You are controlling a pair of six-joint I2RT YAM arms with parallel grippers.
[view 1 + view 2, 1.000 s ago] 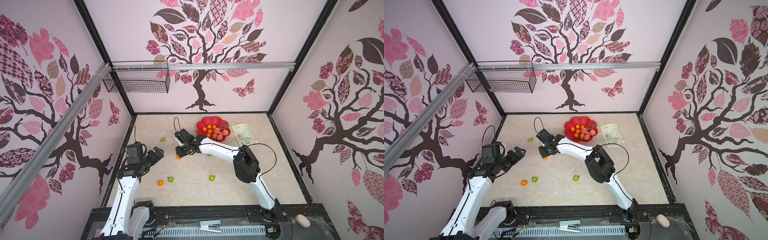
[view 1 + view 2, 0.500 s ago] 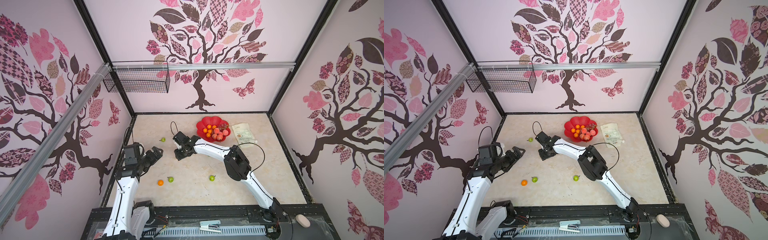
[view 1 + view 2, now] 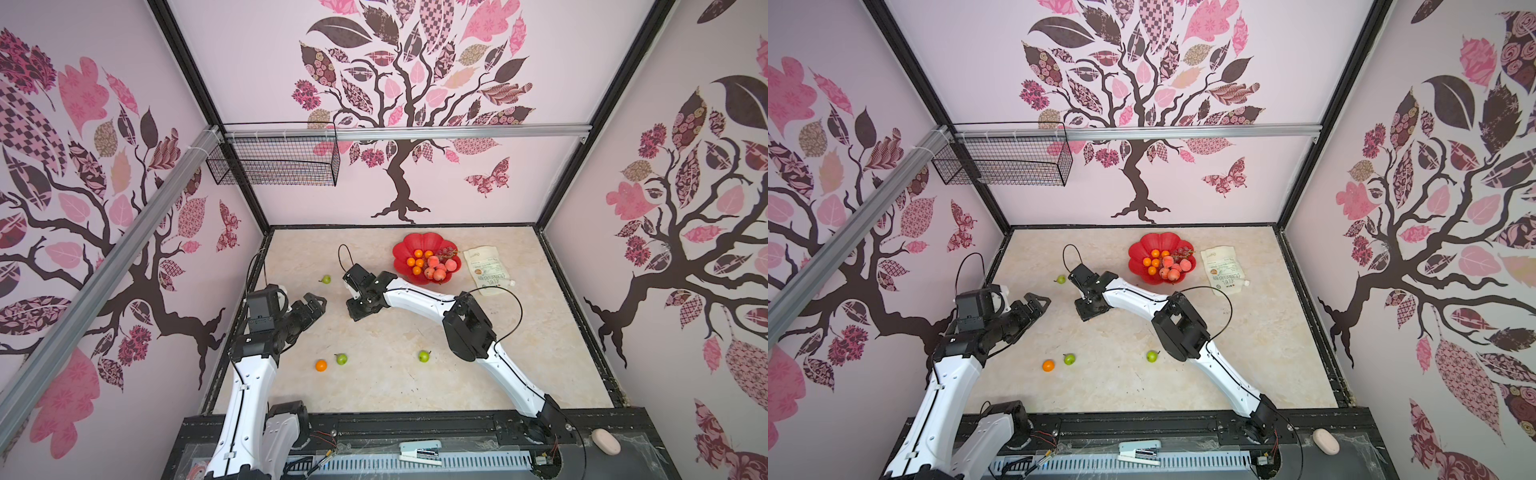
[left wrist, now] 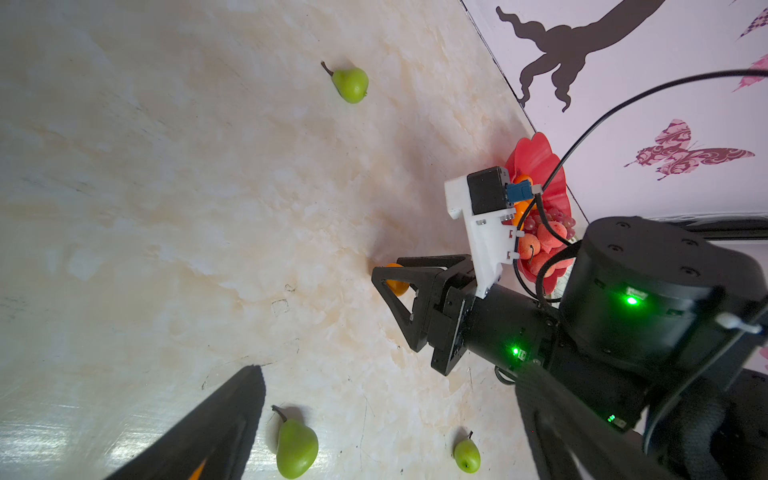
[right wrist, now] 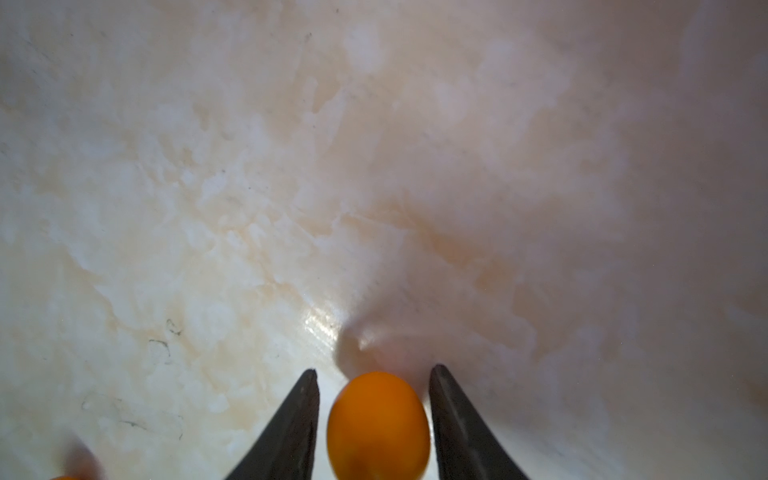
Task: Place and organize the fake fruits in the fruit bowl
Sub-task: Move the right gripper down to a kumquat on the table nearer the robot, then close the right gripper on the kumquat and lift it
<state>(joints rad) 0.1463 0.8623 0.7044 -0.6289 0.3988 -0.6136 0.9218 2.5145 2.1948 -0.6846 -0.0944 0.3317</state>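
Within the parted right claw (image 5: 374, 370) sits an orange (image 5: 378, 428) — left claw (image 3: 317, 304) gapes

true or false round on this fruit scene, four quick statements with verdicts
The right gripper straddles an orange fruit. True.
The fruit bowl is empty. False: it holds oranges, peaches and grapes.
The left gripper holds a green pear. False: it is open and empty.
Four green fruits lie loose on the table. True.
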